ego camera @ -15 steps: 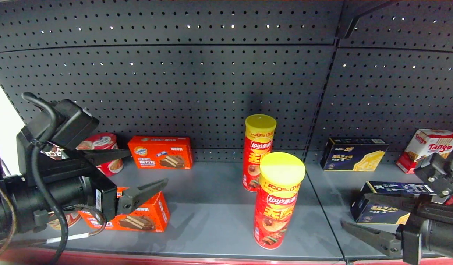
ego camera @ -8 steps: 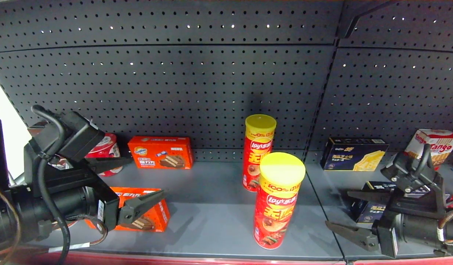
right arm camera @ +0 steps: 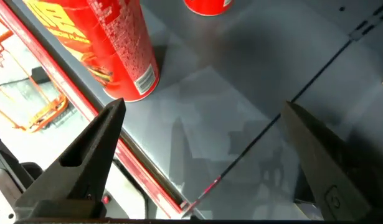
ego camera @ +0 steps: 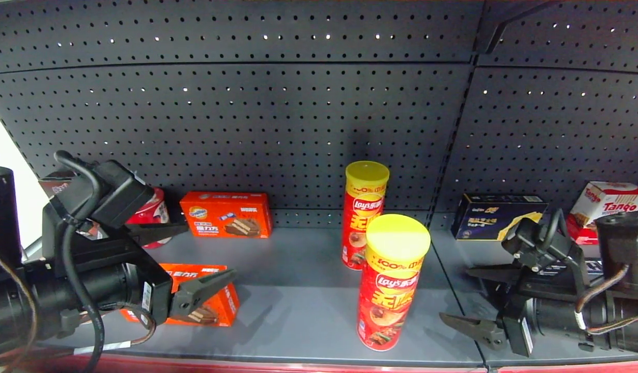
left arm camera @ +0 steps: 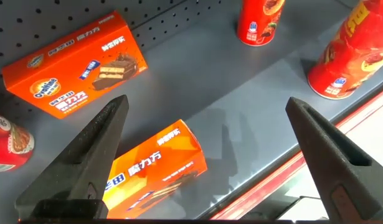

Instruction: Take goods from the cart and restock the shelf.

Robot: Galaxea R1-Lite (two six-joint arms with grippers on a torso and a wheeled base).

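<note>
The smooth grey metal shelf (ego camera: pixel 298 316) has a perforated back panel (ego camera: pixel 246 129). Two tall round chip cans with yellow lids stand on it, the front can (ego camera: pixel 388 295) and the rear can (ego camera: pixel 364 217). My left gripper (ego camera: pixel 210 247) gapes wide and empty above the flat orange cardboard box (ego camera: pixel 217 303). My right gripper (ego camera: pixel 453 293) is also spread wide and empty, near the front can.

Red cup (ego camera: pixel 155 212) half hidden behind left arm (ego camera: pixel 85 282), front dark box (ego camera: pixel 596 267) mostly hidden behind right arm (ego camera: pixel 567 311)
</note>
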